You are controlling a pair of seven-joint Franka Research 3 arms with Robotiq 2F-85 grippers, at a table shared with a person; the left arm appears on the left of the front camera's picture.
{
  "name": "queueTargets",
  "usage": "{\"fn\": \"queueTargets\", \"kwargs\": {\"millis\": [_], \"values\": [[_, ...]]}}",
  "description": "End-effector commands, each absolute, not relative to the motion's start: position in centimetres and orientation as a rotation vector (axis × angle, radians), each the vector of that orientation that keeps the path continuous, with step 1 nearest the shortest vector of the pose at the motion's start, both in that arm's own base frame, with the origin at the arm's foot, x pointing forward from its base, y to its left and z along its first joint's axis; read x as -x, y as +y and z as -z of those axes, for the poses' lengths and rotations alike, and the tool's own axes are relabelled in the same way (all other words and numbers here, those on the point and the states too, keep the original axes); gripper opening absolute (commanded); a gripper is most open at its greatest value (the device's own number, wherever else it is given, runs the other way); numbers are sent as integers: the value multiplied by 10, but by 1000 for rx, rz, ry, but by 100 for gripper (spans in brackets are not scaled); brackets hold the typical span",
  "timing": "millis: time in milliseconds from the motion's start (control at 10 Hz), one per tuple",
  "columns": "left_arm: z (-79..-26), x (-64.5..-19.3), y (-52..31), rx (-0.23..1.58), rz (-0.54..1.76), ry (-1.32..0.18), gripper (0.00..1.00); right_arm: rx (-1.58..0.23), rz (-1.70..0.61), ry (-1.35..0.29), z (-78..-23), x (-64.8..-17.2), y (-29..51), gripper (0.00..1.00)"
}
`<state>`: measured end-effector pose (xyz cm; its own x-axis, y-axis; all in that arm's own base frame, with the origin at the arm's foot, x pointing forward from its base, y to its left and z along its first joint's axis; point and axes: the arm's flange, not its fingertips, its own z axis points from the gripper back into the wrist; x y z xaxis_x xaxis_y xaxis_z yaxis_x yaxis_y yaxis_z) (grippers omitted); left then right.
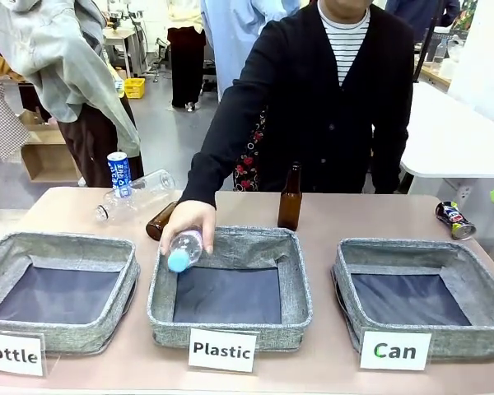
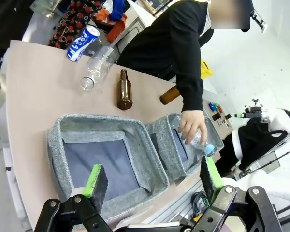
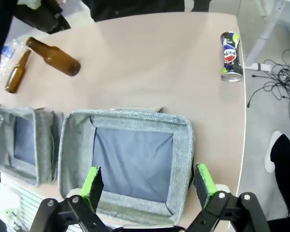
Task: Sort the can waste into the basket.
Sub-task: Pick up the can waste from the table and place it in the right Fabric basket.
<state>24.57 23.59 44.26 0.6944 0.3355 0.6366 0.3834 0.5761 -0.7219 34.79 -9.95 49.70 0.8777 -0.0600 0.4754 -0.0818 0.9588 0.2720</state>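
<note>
We see the person (image 1: 329, 107) across the table only from the lower face down in the front view, the top edge cutting them off. The "Bottle" basket (image 1: 123, 280) runs off the left edge, its sign clipped too. The "Plastic" basket (image 1: 300, 280) sits in the middle, and the person's hand (image 1: 185, 222) holds a clear bottle (image 1: 184, 249), blue cap down, over its far left corner. That hand hides part of a brown bottle (image 1: 158, 220) lying behind it; a second brown bottle (image 1: 290, 199) stands upright. The "Can" basket (image 1: 346, 271) on the right shows us only its dark lining. The black can (image 1: 455, 220) lies on its side beyond that basket's far right corner, near the table's edge. The blue and white can (image 1: 119, 174) stands at the far left, its foot behind another clear bottle (image 1: 140, 191) lying there. The left gripper (image 2: 152, 176) and the right gripper (image 3: 147, 179) both hang with jaws wide apart, holding nothing, the right above the "Can" basket. The table (image 1: 329, 214) is pale beige; beyond it we see grey floor and a cardboard box (image 1: 45, 156).
</note>
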Motion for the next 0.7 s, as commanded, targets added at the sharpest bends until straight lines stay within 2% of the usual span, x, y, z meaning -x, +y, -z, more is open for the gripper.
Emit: {"fn": "queueTargets", "kwargs": {"millis": [0,300,600], "values": [[-443,-246,237,995,52,-869,100,-224,37,-476,-490,-376,-92,100],[-443,-246,237,995,52,-869,100,-58,26,-507,-484,-420,-82,100],[-443,-246,237,995,52,-869,100,-124,5,-514,-481,-401,-86,100]]}}
